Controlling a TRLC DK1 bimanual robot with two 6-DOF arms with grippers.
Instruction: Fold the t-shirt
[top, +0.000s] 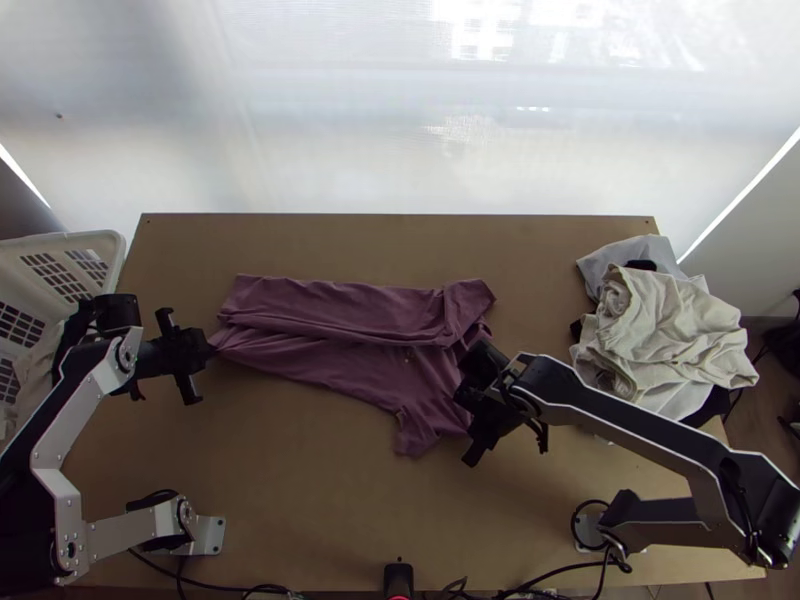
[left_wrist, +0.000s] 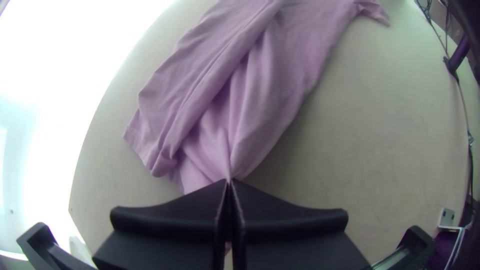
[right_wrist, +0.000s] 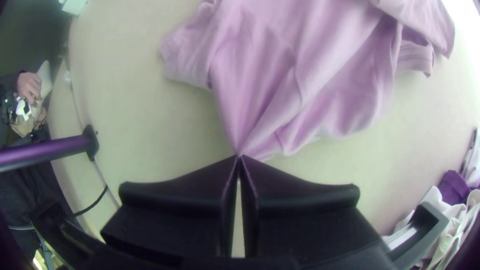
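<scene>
The left claw (top: 206, 349) is closed on the bottom hem of the mauve t-shirt (top: 330, 345), and the right claw (top: 463, 395) is closed on its shoulder end, beside the nearer short sleeve (top: 420, 432), the cloth creasing toward both grips. Between them the shirt lies lengthwise across the middle of the worktop (top: 330, 500), its far side in a long folded strip. Farther out, a heap of pale clothes (top: 660, 335) sits at the right, and a white plastic basket (top: 112, 243) stands at the left edge.
</scene>
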